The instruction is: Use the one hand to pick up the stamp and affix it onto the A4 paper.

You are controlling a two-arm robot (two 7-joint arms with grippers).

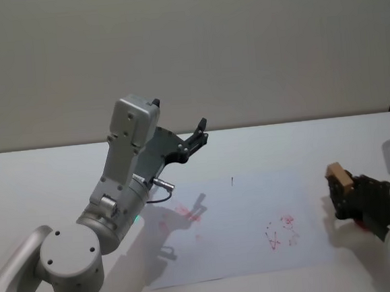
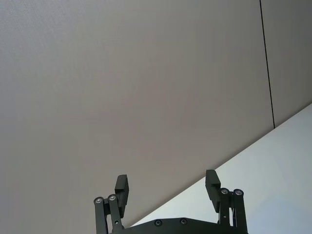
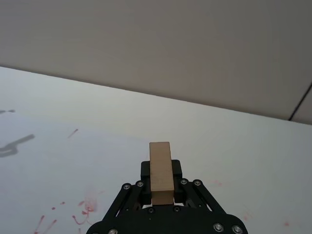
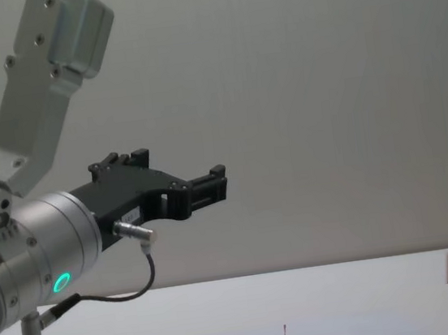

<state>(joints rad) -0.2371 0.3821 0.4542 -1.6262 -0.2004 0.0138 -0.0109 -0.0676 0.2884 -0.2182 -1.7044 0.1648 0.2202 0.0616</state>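
- Stamp, a pale wooden block, is clamped between the fingers of the right claw. It stands up and out past the fingertips, and its long faces are pinched on both sides.
- The block is held off the right edge of the A4 paper, over the bare white surface, and does not touch the sheet.
- The step in hand looks like the carry toward the sheet, so the claw needs to travel to the robot's left until the block is well inside the paper's border.
- A clean patch between the red prints would make a fresh mark easy to read. The middle of the sheet looks free.
- From the head view the block sits tilted in the claw, so the wrist should probably turn to bring the printing face flat and parallel to the paper before going down. I cannot tell which face carries the ink.
- The press should be straight down and straight up. Any sideways slide could smear the mark or drag the thin sheet.
- The grip should stay firm through the press, because a block held this far out could pivot between the fingers.
- The right arm comes in low from the right edge, its claw angled up and inward toward the paper.
- The left claw is raised high above the left part of the surface. It points away toward the wall, with its fingers spread and nothing between them.
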